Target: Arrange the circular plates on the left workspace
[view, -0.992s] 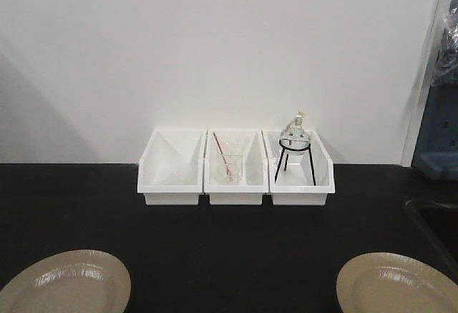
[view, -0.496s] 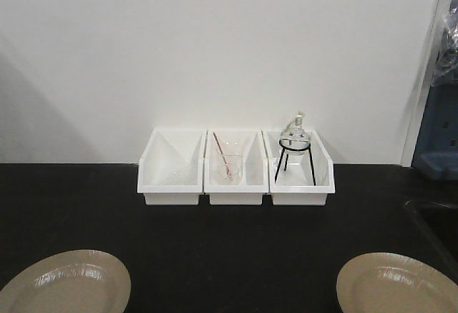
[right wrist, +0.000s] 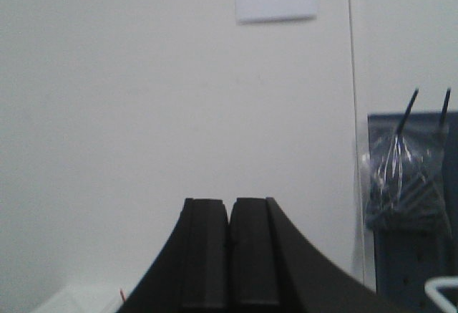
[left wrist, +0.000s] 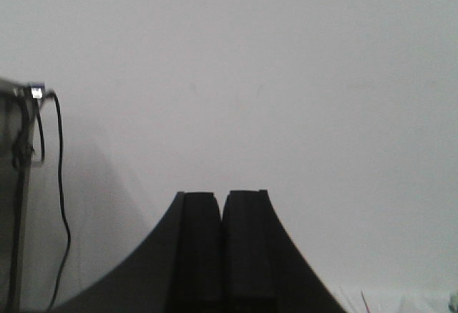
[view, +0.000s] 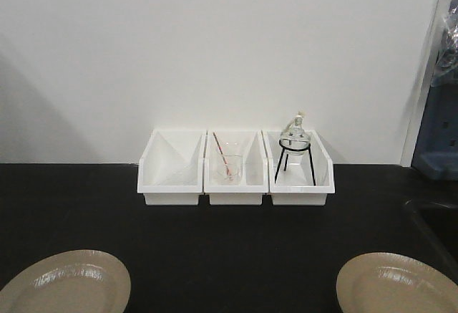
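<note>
I see soft, even light, glare streaks on left plate point(view: 68, 284) and right plate point(view: 395, 284), grey shadow across the wall point(view: 36, 105) at left, my wrist views dim, grainy, soft

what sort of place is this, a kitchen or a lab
Most likely a lab bench: a round glass flask and a beaker sit in white bins on a black benchtop, with what looks like a sink at the right edge.
</note>
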You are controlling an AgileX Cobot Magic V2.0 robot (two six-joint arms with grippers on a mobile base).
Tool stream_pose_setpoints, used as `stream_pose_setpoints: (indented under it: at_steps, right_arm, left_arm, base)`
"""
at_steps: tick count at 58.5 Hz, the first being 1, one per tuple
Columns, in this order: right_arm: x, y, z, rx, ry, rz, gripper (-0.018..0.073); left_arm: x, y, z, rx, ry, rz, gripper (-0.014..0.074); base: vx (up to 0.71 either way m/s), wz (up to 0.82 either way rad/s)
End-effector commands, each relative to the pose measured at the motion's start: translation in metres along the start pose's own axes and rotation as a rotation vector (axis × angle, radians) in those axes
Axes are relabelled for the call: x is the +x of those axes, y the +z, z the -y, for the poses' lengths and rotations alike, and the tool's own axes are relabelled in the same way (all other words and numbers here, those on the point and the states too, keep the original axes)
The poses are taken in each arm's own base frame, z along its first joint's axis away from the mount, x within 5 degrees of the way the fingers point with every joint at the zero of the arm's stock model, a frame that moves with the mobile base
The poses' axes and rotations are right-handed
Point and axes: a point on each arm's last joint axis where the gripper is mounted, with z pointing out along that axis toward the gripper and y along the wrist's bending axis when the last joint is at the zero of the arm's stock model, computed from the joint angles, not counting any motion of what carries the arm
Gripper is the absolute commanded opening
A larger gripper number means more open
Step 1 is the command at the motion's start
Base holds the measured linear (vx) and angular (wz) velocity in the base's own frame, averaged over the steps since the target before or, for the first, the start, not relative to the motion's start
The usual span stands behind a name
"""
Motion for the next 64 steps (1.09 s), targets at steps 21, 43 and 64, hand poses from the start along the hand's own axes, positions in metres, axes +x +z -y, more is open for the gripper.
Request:
stream_pose_setpoints:
  at_steps: [21, 43, 64]
  right_arm:
    - [0.091, 0.162, -0.026, -0.194, 0.291, -0.893, -0.0001]
    - [0.181, 0.221, -0.075, -0.783, 0.874, -1.051, -0.0001]
    - [0.188, 0.221, -0.076, -0.838, 0.829, -1.046, -0.0001]
  left_arm:
    - [0.065, 0.152, 0.041, 0.363, -0.379, -0.774, 0.0002]
    - [0.136, 0.203, 0.032, 0.422, -0.851, -0.871, 0.0002]
    - [0.140, 0.176, -0.082, 0.088, -0.682, -0.973, 0.0004]
  base:
    - [0.00, 0.00]
    - [0.00, 0.00]
    - [0.00, 0.00]
